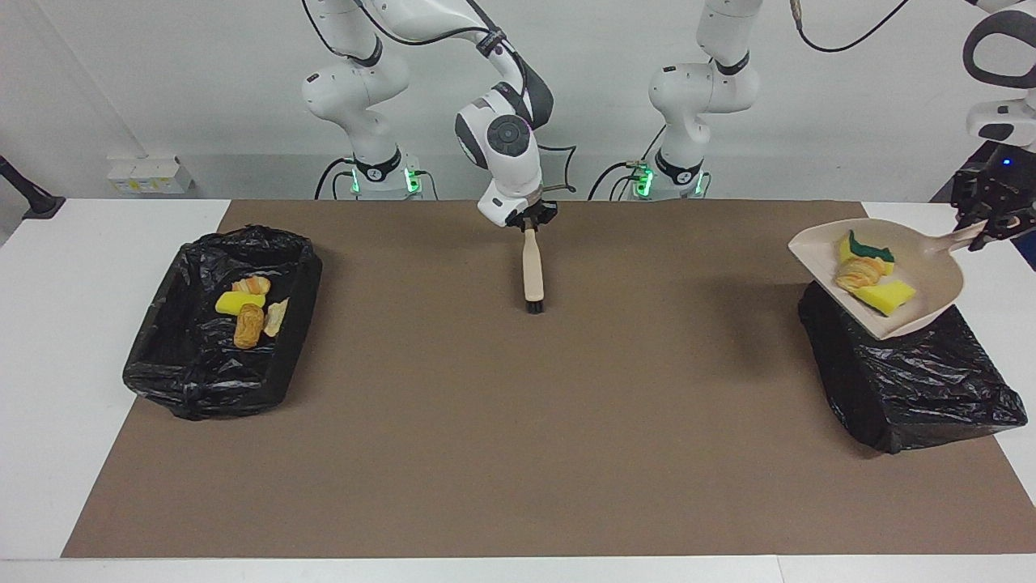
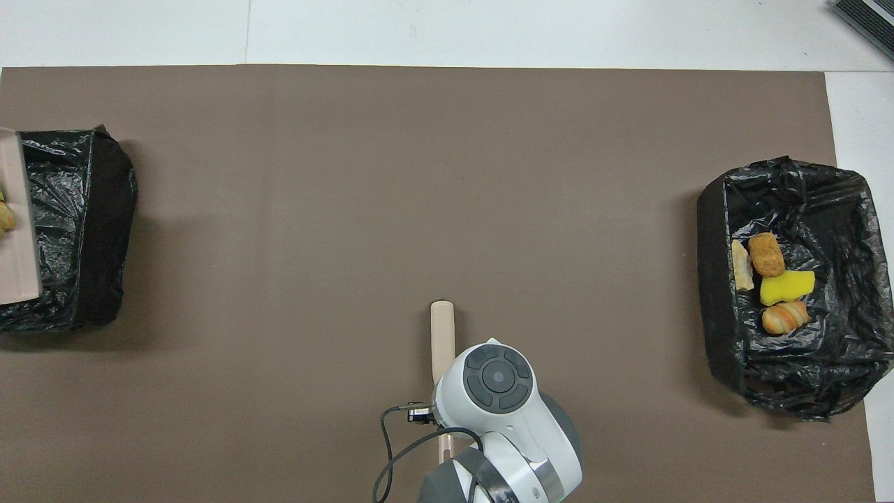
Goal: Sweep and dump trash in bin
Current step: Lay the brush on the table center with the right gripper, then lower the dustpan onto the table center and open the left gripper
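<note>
- While the left gripper is clamped on the beige dustpan's handle, the pan hangs tilted over the black-lined bin at the left arm's end.
- Three pieces of trash lie in the pan: a green-topped sponge, a croissant piece and a yellow sponge chunk.
- Over the brown mat, the right gripper is closed on the brush.
- Another bin, at the right arm's end, holds more scraps.

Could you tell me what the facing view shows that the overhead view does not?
Only facing: the left gripper holding the dustpan's handle, and the green-topped sponge, croissant piece and yellow sponge in the pan over the black bin.
Only overhead: nothing extra.
Both: the second bin of scraps, the right gripper on the brush, and part of the dustpan.
</note>
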`<action>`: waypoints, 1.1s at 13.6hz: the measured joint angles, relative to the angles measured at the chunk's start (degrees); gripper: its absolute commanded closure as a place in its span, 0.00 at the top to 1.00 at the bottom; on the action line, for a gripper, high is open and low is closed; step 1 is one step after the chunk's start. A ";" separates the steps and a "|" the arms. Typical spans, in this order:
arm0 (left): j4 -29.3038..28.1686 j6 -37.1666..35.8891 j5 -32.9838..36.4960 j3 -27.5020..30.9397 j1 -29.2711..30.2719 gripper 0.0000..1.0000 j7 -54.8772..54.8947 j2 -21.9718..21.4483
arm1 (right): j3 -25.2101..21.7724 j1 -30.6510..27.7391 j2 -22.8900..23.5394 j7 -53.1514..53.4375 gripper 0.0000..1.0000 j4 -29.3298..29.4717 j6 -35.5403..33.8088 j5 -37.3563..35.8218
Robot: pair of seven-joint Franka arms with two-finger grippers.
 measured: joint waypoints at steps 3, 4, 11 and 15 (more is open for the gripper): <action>6.42 2.89 0.61 -0.08 2.61 0.00 4.01 6.68 | 0.00 0.00 0.18 0.00 1.00 0.16 0.04 0.00; 7.28 4.16 1.65 -0.13 2.80 0.00 4.17 7.97 | -0.04 -0.02 0.29 0.00 1.00 0.39 0.20 -0.10; 8.04 8.81 11.67 -0.70 2.82 0.00 2.66 12.75 | -0.74 -9.16 2.85 -0.37 1.00 5.27 1.28 -12.65; 6.95 8.41 19.13 -1.45 -0.19 0.00 -3.44 13.37 | -0.98 -18.17 3.07 -4.44 1.00 7.45 1.29 -15.96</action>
